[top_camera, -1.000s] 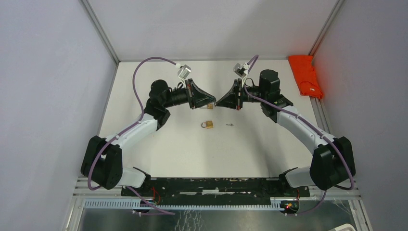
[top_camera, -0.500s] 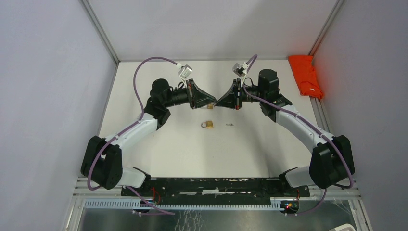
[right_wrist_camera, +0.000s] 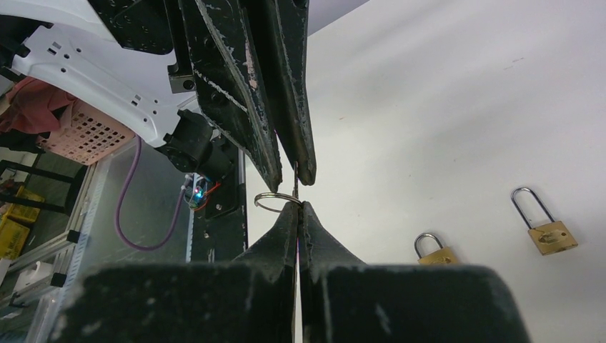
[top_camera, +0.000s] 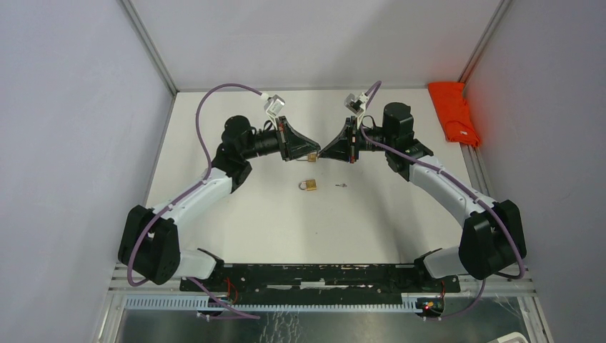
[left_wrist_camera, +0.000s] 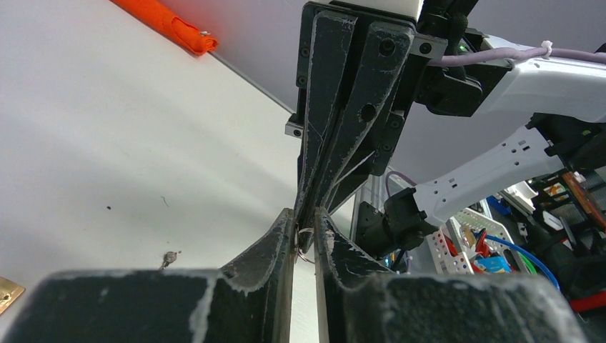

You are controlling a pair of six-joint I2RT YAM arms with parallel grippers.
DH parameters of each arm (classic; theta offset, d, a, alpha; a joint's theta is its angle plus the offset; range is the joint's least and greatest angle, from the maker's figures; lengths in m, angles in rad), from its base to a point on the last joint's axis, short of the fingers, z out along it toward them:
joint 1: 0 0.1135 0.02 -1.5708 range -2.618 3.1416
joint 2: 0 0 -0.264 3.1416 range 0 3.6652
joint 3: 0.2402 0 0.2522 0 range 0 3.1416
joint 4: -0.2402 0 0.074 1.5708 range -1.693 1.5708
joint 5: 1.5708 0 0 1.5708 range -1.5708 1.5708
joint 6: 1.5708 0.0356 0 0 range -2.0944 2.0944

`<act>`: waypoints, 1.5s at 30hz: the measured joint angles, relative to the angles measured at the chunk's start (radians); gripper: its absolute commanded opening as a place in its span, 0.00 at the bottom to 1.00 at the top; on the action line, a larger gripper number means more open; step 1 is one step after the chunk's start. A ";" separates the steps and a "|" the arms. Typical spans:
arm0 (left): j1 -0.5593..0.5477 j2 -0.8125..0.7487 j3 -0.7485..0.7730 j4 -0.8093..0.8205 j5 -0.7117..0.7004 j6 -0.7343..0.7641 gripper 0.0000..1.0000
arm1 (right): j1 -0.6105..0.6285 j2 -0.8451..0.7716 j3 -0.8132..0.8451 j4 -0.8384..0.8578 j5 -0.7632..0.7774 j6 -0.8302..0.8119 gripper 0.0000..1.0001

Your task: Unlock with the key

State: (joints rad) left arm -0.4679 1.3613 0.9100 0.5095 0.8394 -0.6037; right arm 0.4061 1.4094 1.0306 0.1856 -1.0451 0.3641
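My two grippers meet tip to tip above the table's far middle. My right gripper (right_wrist_camera: 299, 205) (top_camera: 323, 153) is shut on the key, whose wire ring (right_wrist_camera: 275, 201) (left_wrist_camera: 306, 241) sticks out at its tips. The key's thin blade reaches up between the left gripper's fingers (right_wrist_camera: 239, 86). My left gripper (left_wrist_camera: 306, 214) (top_camera: 314, 153) stands a narrow gap apart on either side of that blade. Two brass padlocks lie on the table: one (top_camera: 312, 156) (right_wrist_camera: 549, 236) just under the tips, the other (top_camera: 309, 185) (right_wrist_camera: 437, 251) nearer the arms.
A small dark metal bit (top_camera: 341, 185) (left_wrist_camera: 169, 258) lies to the right of the nearer padlock. An orange cloth (top_camera: 454, 111) (left_wrist_camera: 161, 21) lies at the far right edge. Grey walls close off the table (top_camera: 236, 214) at the back and both sides.
The right gripper has stayed in place by the left gripper. The left arm has shifted a little. The padlocks have not moved.
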 measured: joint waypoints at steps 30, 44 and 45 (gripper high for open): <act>0.000 -0.010 0.079 -0.126 -0.029 0.097 0.20 | 0.013 0.000 0.014 -0.045 0.005 -0.040 0.00; -0.001 -0.051 0.079 -0.179 -0.027 0.136 0.20 | 0.013 -0.002 0.045 -0.098 0.029 -0.085 0.00; -0.001 -0.051 0.079 -0.179 -0.027 0.136 0.20 | 0.013 -0.002 0.048 -0.098 0.029 -0.085 0.00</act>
State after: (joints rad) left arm -0.4690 1.3098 0.9886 0.3302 0.8127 -0.4675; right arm 0.4191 1.4075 1.0786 0.0879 -1.0157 0.2790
